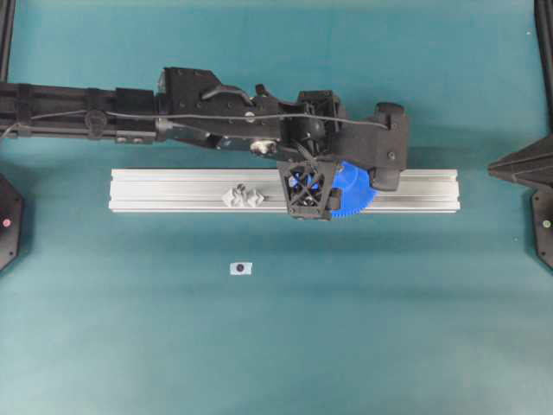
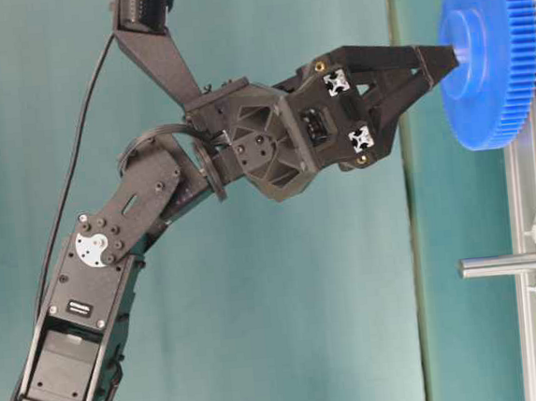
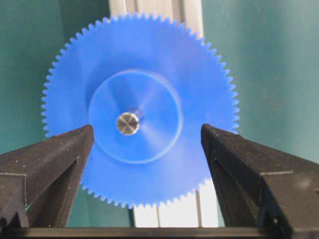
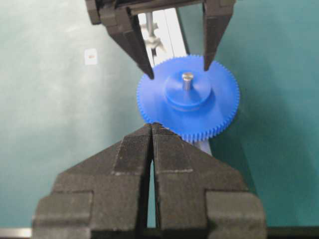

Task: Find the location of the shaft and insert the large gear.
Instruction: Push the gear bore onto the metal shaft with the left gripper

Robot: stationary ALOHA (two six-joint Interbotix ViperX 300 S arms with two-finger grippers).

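— Blue large gear (image 3: 139, 119): where is it sitting?
— On the aluminium rail (image 1: 173, 190), with a metal shaft (image 4: 187, 78) poking through its hub.
— Is the left gripper (image 3: 147, 149) gripping it?
— No, its fingers are standing wide on either side, touching nothing.
— And the right gripper (image 4: 151, 130)?
— Pressed closed, holding nothing.

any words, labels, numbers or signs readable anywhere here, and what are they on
None can be read.
The small white tag on the table carries only a dark dot, no letters.
The label on the arm's lower motor housing is too small and blurred to read.
The blue gear, the aluminium rail and the left gripper show no print at all.
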